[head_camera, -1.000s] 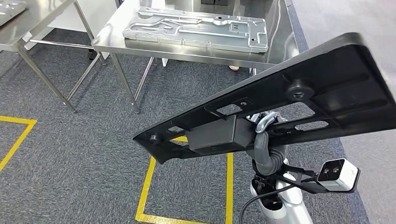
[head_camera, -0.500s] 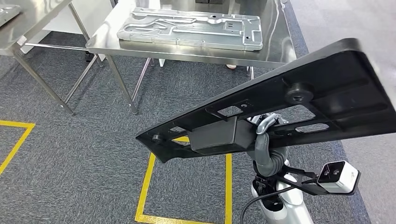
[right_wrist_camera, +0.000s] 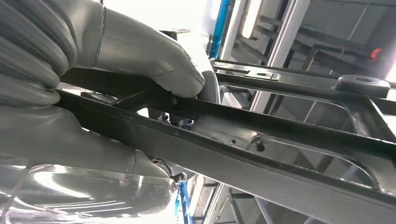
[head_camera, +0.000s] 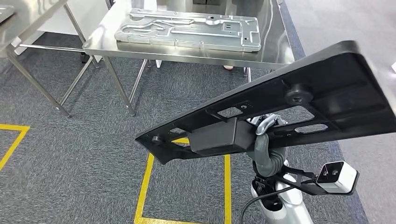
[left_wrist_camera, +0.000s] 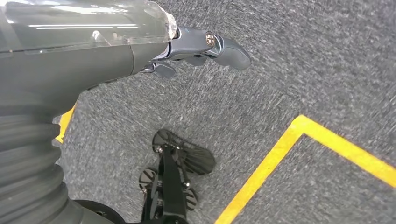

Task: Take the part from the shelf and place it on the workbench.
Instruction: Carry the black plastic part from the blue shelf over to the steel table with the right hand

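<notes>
A long black flat part (head_camera: 299,100) with cut-outs and a boxy block underneath slants across the right of the head view, above the carpet. My right hand (head_camera: 264,140) grips it from below near its middle; in the right wrist view the thumb and fingers (right_wrist_camera: 140,56) clamp one of its black ribs (right_wrist_camera: 261,140). A steel workbench (head_camera: 273,49) stands ahead at the top of the head view. My left hand (left_wrist_camera: 154,51) hangs over the grey carpet, fingers stretched out and holding nothing.
A silver cast plate (head_camera: 187,29) lies on the workbench, covering most of its top. A second steel table (head_camera: 28,14) stands at the far left. Yellow tape lines (head_camera: 144,186) mark the carpet below the part.
The whole view has shifted slightly: workbench and floor lines slide to the left in the picture, so the camera has moved. The black part stays in my right hand at the same pose.
</notes>
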Motion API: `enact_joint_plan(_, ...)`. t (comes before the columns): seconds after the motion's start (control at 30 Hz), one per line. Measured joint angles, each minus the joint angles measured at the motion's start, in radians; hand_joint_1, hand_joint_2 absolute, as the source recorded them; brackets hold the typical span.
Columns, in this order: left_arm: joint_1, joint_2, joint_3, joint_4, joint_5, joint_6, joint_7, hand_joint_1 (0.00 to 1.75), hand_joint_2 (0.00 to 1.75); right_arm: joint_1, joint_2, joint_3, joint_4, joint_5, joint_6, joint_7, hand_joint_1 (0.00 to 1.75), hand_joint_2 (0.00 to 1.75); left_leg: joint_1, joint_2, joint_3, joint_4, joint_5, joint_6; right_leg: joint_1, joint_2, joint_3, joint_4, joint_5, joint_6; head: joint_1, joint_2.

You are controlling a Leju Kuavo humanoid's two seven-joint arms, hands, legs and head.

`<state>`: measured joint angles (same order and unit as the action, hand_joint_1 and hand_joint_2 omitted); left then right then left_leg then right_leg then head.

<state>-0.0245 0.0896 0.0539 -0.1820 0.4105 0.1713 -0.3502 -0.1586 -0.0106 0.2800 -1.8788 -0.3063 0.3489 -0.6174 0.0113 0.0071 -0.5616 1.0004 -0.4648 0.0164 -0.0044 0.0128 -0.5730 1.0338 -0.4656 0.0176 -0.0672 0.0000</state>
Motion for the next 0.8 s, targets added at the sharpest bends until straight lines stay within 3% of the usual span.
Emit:
enact_joint_plan(0.07, -0.001, 0.0, 0.0, 0.0, 0.0, 0.0, -0.002, 0.0, 1.75, -0.003, 0.0, 0.0, 0.002, -0.001, 0.0, -0.002, 1.75, 1.75, 0.001, 0.001, 0.009, -0.003, -0.001, 0.01, -0.003, -0.004, -0.038, 0.076, -0.044, 0.008, 0.0, 0.0)
enact_joint_plan(0.13, 0.0, 0.0, 0.0, 0.0, 0.0, 0.0, -0.003, 0.0, 1.75, -0.003, 0.0, 0.0, 0.003, -0.001, 0.0, -0.003, 1.75, 1.75, 0.0, 0.001, 0.01, -0.002, -0.004, 0.013, -0.004, -0.006, -0.11, 0.205, -0.103, 0.014, 0.0, 0.0)
enact_joint_plan(0.17, 0.0, 0.0, 0.0, 0.0, 0.0, 0.001, -0.003, 0.0, 1.75, -0.002, -0.001, 0.0, 0.004, -0.001, -0.001, -0.003, 1.75, 1.75, 0.0, 0.001, 0.012, -0.002, -0.006, 0.013, -0.005, -0.006, -0.141, 0.253, -0.116, 0.016, 0.0, 0.0)
enact_joint_plan(0.2, 0.0, 0.0, 0.001, 0.0, 0.0, 0.001, -0.003, 0.0, 1.75, -0.001, -0.001, 0.0, 0.005, -0.001, -0.001, -0.002, 1.75, 1.75, 0.0, 0.001, 0.015, -0.002, -0.009, 0.012, -0.006, -0.007, -0.155, 0.267, -0.11, 0.017, 0.0, 0.0)
enact_joint_plan(0.23, 0.0, 0.0, 0.001, 0.0, 0.0, 0.001, -0.002, 0.0, 1.75, -0.001, -0.001, 0.0, 0.005, -0.001, -0.001, -0.002, 1.75, 1.75, 0.0, 0.001, 0.021, -0.002, -0.013, 0.011, -0.008, -0.007, -0.149, 0.241, -0.084, 0.016, 0.0, 0.0)
enact_joint_plan(0.3, 0.0, 0.0, 0.001, 0.0, 0.0, 0.002, -0.002, 0.0, 1.75, 0.0, -0.001, 0.0, 0.005, -0.001, -0.001, -0.002, 1.75, 1.75, -0.001, 0.001, 0.035, -0.002, -0.024, 0.005, -0.008, -0.012, -0.094, 0.108, -0.004, 0.009, 0.0, 0.0)
enact_joint_plan(0.37, -0.001, 0.0, 0.001, 0.0, 0.0, 0.002, -0.002, 0.0, 1.75, -0.001, -0.001, 0.0, 0.006, -0.001, 0.0, -0.002, 1.75, 1.75, -0.002, 0.001, 0.043, -0.002, -0.034, -0.006, -0.002, -0.019, -0.051, 0.004, 0.028, -0.004, 0.0, 0.0)
enact_joint_plan(0.47, -0.002, 0.001, 0.001, 0.0, 0.0, 0.004, -0.001, 0.0, 1.75, 0.0, -0.002, 0.0, 0.007, -0.001, 0.001, -0.002, 1.75, 1.75, -0.003, 0.004, 0.048, 0.005, -0.039, -0.025, 0.001, -0.018, -0.039, -0.019, 0.025, -0.026, 0.0, 0.0)
enact_joint_plan(0.53, -0.003, 0.001, 0.001, 0.0, 0.0, 0.004, -0.001, 0.0, 1.75, -0.001, -0.002, 0.0, 0.007, -0.001, 0.001, -0.002, 1.75, 1.75, -0.001, 0.004, 0.036, 0.046, -0.048, -0.035, -0.002, -0.015, -0.022, -0.025, 0.021, -0.038, 0.0, 0.0)
enact_joint_plan(0.67, -0.002, 0.003, 0.001, 0.0, 0.0, 0.005, -0.001, 0.0, 1.75, -0.002, -0.002, 0.0, 0.01, -0.002, 0.003, -0.002, 1.75, 1.75, 0.001, 0.002, -0.105, 0.276, -0.128, -0.047, 0.0, -0.013, 0.005, -0.028, 0.001, -0.051, 0.0, 0.0)
enact_joint_plan(0.7, -0.001, 0.003, 0.001, 0.0, 0.0, 0.005, -0.001, 0.0, 1.75, -0.002, -0.002, 0.0, 0.012, -0.003, 0.004, -0.002, 1.75, 1.75, 0.001, 0.002, -0.129, 0.296, -0.133, -0.047, 0.001, -0.01, 0.012, -0.028, -0.005, -0.052, 0.0, 0.0)
enact_joint_plan(0.73, 0.001, 0.004, 0.001, 0.0, 0.0, 0.005, -0.001, 0.0, 1.75, -0.002, -0.002, 0.0, 0.012, -0.004, 0.006, -0.002, 1.75, 1.75, 0.001, 0.002, -0.135, 0.279, -0.115, -0.045, 0.002, -0.008, 0.021, -0.027, -0.011, -0.051, 0.0, 0.0)
enact_joint_plan(0.8, 0.004, 0.004, 0.001, 0.0, 0.0, 0.005, -0.001, 0.0, 1.75, -0.001, -0.002, 0.0, 0.013, -0.007, 0.009, -0.004, 1.75, 1.75, 0.0, 0.002, -0.104, 0.156, -0.022, -0.036, 0.003, -0.004, 0.041, -0.028, -0.026, -0.049, 0.0, 0.0)
